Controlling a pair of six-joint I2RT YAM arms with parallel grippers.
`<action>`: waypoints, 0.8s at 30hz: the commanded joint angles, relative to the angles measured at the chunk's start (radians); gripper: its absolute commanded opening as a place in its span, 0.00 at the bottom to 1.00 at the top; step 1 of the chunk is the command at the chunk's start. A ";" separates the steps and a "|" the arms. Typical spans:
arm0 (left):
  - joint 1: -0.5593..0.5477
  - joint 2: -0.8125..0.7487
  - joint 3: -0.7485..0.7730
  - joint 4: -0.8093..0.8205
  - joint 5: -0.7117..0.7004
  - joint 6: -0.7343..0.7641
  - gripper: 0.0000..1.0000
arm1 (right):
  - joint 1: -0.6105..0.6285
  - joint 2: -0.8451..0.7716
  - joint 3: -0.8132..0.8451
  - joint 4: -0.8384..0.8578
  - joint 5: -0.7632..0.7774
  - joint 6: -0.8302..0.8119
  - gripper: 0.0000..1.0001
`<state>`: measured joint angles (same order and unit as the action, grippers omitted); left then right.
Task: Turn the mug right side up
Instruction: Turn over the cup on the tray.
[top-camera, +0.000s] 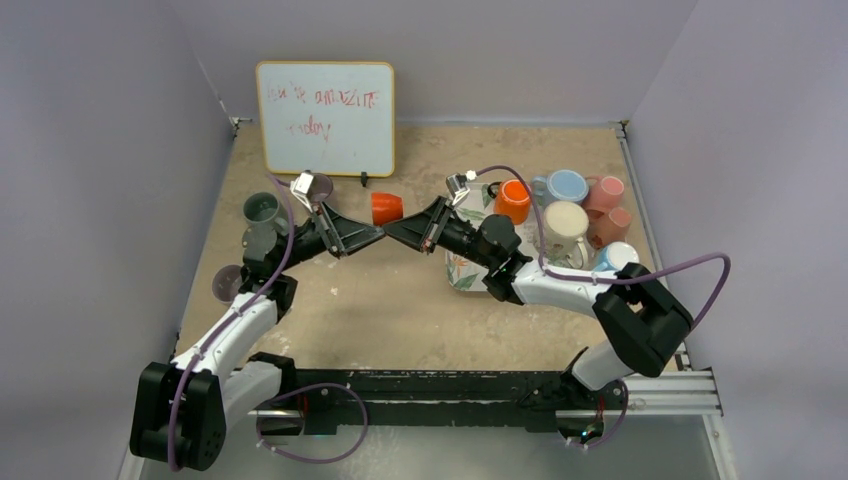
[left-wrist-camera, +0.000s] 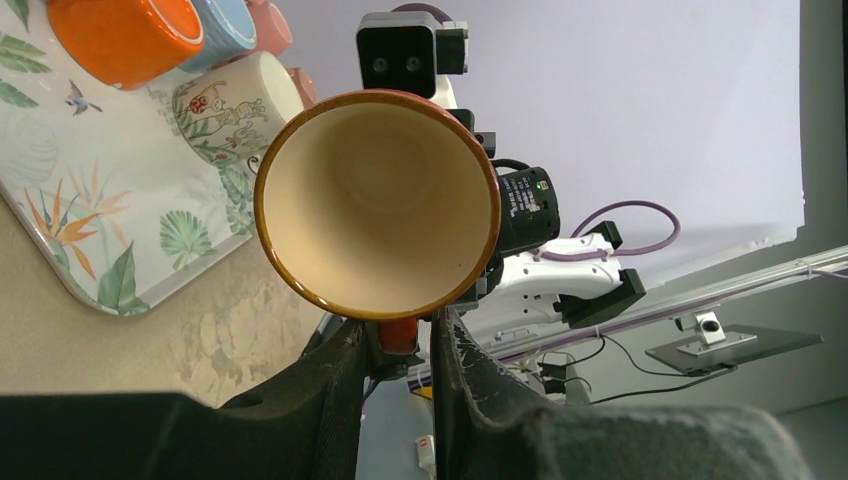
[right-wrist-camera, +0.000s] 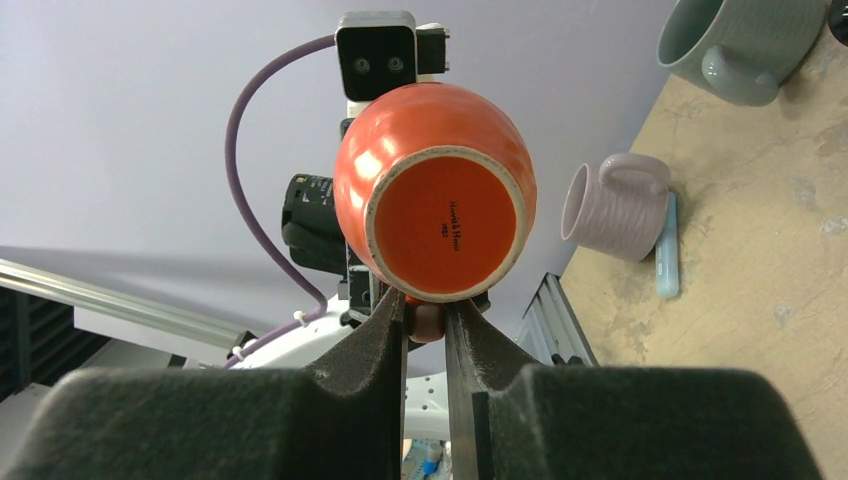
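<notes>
While both grippers pinch the glossy orange ceramic mug (top-camera: 386, 208) in mid-air, we read this as the handover inside the flip: mug off the table (top-camera: 400, 310), not yet upright.

Where it is: above table centre, a touch toward 12 o'clock, clear of the surface. It lies roughly on its side. The cream inside faces the left wrist camera, and the stamped base faces the right wrist camera.

Left gripper (top-camera: 372, 238): narrow, clamped on a small orange nub under the rim, which we take to be the handle. Right gripper (top-camera: 395, 232): narrow too, clamped on the same nub from the base side. Fingertips of the two nearly meet.

Pose: left arm rises from 7 o'clock and reaches toward 1 o'clock, with the wrist bent so the fingers point toward 3 o'clock. Right arm comes from 5 o'clock, with its forearm over the leaf-print tray (top-camera: 462, 275) at 3 o'clock and its fingers pointing toward 9 o'clock.

Next move, our judgement: one gripper has to let go, likely the right. The other then rolls its wrist until the mouth faces up and lowers the mug onto bare table. Risk: a thin handle pinch could let the mug swing once only one gripper holds it.
</notes>
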<state>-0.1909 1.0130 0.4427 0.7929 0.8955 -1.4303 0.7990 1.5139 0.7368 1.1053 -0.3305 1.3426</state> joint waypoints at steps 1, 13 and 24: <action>-0.013 -0.002 -0.012 0.015 0.046 -0.001 0.17 | 0.019 -0.006 0.033 0.094 -0.005 0.004 0.00; -0.013 -0.001 0.023 -0.010 0.099 0.027 0.30 | 0.019 -0.014 0.026 0.097 -0.015 0.007 0.00; -0.013 -0.015 0.048 -0.063 0.114 0.075 0.27 | 0.019 -0.031 0.021 0.087 -0.018 -0.002 0.00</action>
<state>-0.1989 1.0130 0.4488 0.7345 0.9913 -1.4025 0.8127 1.5139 0.7364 1.1084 -0.3351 1.3464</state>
